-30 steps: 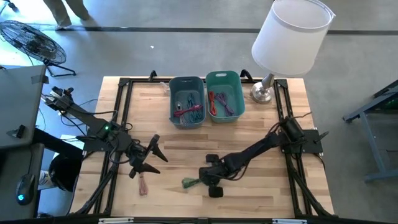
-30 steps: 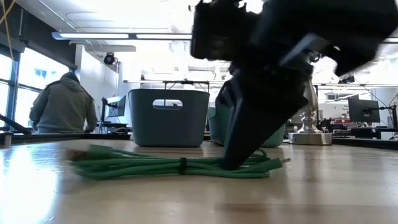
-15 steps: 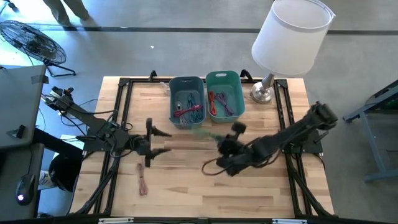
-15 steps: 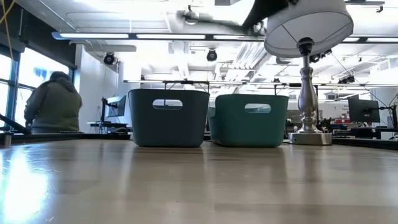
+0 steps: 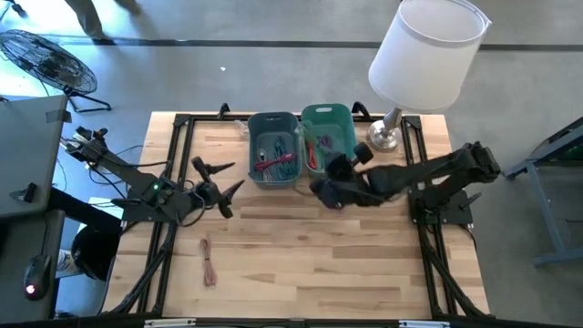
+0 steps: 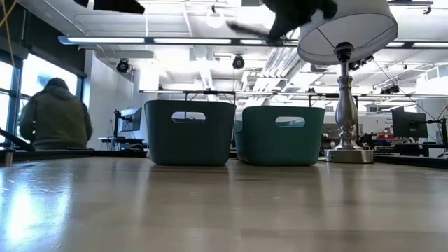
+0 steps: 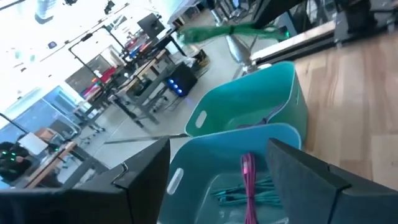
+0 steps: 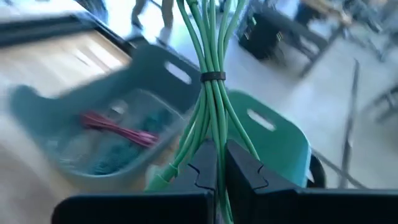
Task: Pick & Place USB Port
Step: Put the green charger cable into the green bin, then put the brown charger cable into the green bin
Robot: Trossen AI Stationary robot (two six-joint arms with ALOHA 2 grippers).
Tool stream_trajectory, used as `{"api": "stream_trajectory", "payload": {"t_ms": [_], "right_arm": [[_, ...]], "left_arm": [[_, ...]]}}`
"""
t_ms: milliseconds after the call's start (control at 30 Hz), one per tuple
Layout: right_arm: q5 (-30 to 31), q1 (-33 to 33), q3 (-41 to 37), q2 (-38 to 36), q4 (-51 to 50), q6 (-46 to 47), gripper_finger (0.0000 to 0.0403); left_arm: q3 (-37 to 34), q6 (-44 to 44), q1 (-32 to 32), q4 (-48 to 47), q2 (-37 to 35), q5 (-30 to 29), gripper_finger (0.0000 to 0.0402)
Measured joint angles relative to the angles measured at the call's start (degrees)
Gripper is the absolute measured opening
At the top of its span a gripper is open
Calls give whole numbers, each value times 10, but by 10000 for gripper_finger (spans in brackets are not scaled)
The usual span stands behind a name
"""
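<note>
My right gripper (image 8: pixel 216 163) is shut on a green cable bundle (image 8: pixel 210 56) bound by a black tie (image 8: pixel 212 76). In the high view it (image 5: pixel 319 188) hovers just near of the teal bin (image 5: pixel 330 137) and the blue-grey bin (image 5: pixel 273 148). The left wrist view shows the green bundle (image 7: pixel 227 30) in the air beyond the bins. My left gripper (image 5: pixel 220 178) is open, raised left of the blue-grey bin and touching nothing. A pinkish cable (image 5: pixel 209 266) lies flat on the table near the left front. My right gripper pinches the green bundle between its two fingers (image 8: pixel 241 168), at a stretch (image 8: pixel 215 134) a little on the near side of the black tie. The bundle runs on past the fingertips, several strands together. It is lifted clear of the table, above the bins' near side.
The blue-grey bin (image 7: pixel 236 180) holds a pink cable (image 7: pixel 249 167) and a teal cable; the teal bin (image 7: pixel 261 99) holds red and purple cables. A lamp (image 5: pixel 424 55) stands at the far right corner on its base (image 5: pixel 384 137). A person (image 6: pixel 52 122) is beyond the table.
My right gripper, shut on the green bundle, has lifted it clear of the table's near middle and carried it up and toward the far edge, to the bins. My left gripper has risen from above the pinkish cable, moved toward the far edge and turned, staying open.
</note>
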Motion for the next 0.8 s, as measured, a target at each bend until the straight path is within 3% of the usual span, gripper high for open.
{"api": "stream_trajectory", "payload": {"t_ms": [233,467,800], "right_arm": [[-93,-95,0,33,-100,93,4],[-177,-153,0,56,-106,96,34],[-165,-166,1,63,-72,10,117]], "left_arm": [[0,-6,0,-50,0,10,257],[0,-16,0,-90,0,13,257],[0,-50,0,-121,0,57,257]]}}
